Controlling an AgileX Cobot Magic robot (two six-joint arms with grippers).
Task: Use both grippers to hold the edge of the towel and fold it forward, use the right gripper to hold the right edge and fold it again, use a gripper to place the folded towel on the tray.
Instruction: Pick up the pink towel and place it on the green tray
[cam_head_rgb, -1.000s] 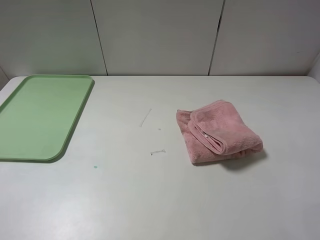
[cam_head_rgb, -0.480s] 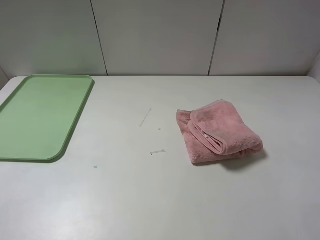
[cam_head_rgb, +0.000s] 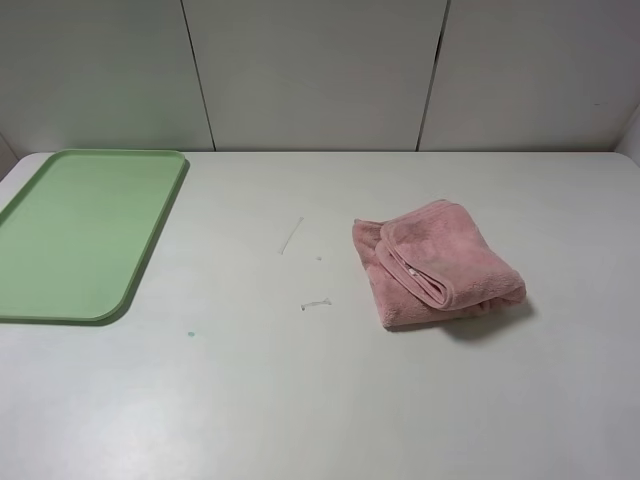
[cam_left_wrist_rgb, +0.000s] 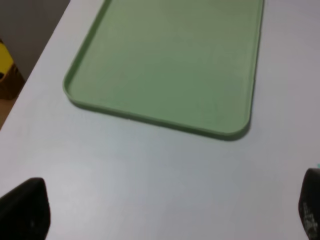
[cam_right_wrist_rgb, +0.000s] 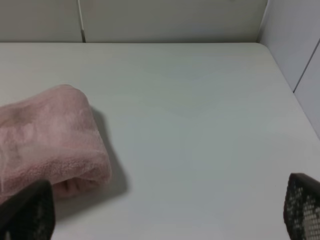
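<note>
Lying well away from the right gripper — wide open, holding nothing — the towel.

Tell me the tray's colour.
Plain light green; the tray shows best in the left wrist view.

The towel is plain dusty pink, with a tiny white tag. Left of the towel, the tray is an even light green, unpatterned. The desk is white, marked by faint grey scuffs and one teal speck left of the towel. The left hand and right hand are black.
</note>
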